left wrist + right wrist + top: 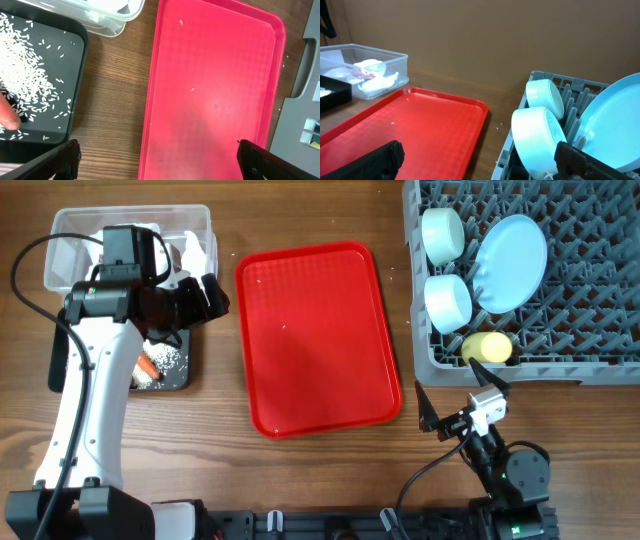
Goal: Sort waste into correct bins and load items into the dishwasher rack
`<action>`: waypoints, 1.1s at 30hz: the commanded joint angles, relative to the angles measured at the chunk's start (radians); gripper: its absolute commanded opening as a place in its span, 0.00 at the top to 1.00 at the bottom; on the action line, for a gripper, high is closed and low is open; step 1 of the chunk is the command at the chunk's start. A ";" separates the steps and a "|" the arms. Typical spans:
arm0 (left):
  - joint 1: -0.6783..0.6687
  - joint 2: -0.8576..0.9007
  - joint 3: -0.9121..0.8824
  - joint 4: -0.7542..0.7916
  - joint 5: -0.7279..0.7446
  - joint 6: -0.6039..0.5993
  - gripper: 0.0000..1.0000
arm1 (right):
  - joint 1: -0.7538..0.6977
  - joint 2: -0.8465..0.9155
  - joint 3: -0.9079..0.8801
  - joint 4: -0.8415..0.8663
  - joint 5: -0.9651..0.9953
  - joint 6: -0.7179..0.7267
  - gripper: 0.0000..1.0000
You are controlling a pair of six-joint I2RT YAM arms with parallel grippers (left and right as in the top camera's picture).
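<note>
In the grey dishwasher rack [520, 360] stand a light blue plate [510, 262], a mint green bowl [442, 232], a light blue bowl [447, 300] and a yellow cup [488, 347]. The clear tub [62, 228] holds white napkins [195, 248] and a red wrapper [365, 74]. Rice [25, 75] and a carrot [147, 367] lie in the black tray [75, 40]. My left gripper [212, 292] hangs open and empty between the bins and the red tray [315, 340]. My right gripper [455, 395] is open and empty just before the rack's front left corner.
The flat red tray [215, 90] lies mid-table with only a few stray rice grains on it. A strip of bare wood separates it from the black tray, and another strip from the rack [540, 77]. My left arm lies across part of both bins.
</note>
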 commanded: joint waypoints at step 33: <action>0.000 -1.156 -1.254 1.112 0.031 0.253 0.00 | -0.002 -0.013 -0.001 0.003 0.018 0.014 0.00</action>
